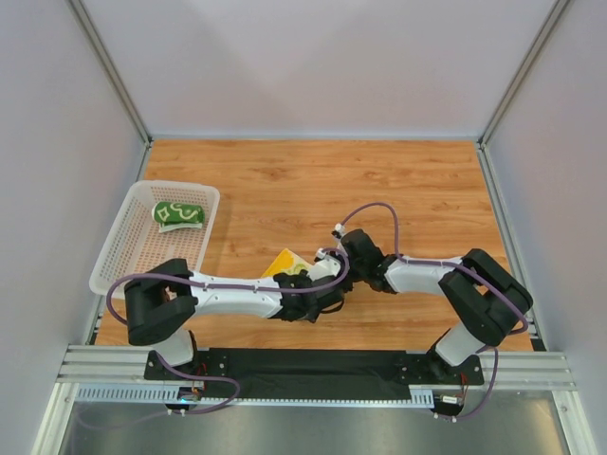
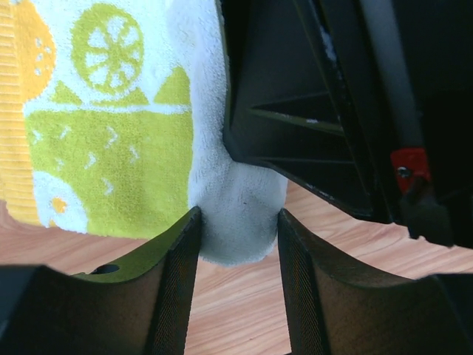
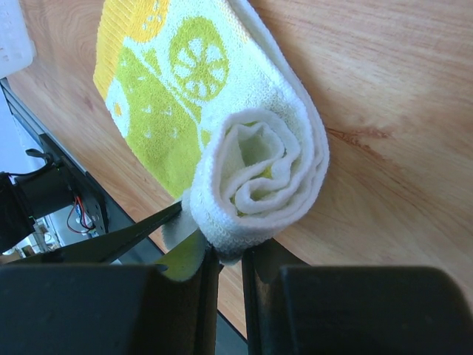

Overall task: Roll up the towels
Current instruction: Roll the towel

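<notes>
The yellow and lime-green towel [image 1: 285, 262] lies on the wooden table, its near end wound into a white roll [image 3: 259, 170]. My right gripper [image 3: 229, 255] is shut on the roll's outer layer at one end. From the other end my left gripper [image 2: 238, 222] reaches part open around the white roll end [image 2: 240, 200], which touches both fingertips. In the top view both grippers [image 1: 318, 284] [image 1: 334, 258] meet over this towel and hide most of it. The dark green towel [image 1: 177, 214] lies rolled in the basket.
A white perforated basket [image 1: 123, 256] stands at the table's left edge. Grey walls close in the table on the left, the right and the back. A black rail [image 3: 52, 185] runs along the near edge.
</notes>
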You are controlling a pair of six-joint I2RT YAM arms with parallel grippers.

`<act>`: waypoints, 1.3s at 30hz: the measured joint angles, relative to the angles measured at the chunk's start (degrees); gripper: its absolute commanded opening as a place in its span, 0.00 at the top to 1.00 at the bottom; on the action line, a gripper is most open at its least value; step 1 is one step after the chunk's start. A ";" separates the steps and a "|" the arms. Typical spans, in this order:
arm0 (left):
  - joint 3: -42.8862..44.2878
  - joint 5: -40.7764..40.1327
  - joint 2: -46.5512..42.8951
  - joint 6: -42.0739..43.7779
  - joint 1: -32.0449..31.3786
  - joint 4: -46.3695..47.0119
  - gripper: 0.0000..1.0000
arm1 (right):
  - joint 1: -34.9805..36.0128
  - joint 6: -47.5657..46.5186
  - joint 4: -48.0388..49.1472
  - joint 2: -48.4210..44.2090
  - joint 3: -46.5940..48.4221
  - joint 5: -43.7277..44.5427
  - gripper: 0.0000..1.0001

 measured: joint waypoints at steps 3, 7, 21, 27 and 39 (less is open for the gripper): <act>-0.66 -0.07 0.28 0.00 -0.85 1.14 0.48 | 0.00 -0.02 -0.42 0.02 0.11 -0.02 0.89; -0.61 -1.09 2.27 0.02 -2.58 2.16 0.50 | 0.15 -0.09 -1.66 0.46 0.81 -0.13 0.88; -2.95 -5.62 0.94 -1.60 -4.33 4.35 1.00 | -0.04 -2.12 -6.10 0.57 2.27 -0.39 0.51; -8.72 -2.29 -5.14 -0.22 -3.85 8.09 1.00 | -2.49 -5.53 -12.11 -0.31 4.55 -0.13 0.47; -13.60 2.23 -12.79 0.15 -2.84 11.06 1.00 | -8.46 -9.44 -14.91 2.58 7.82 -1.66 0.49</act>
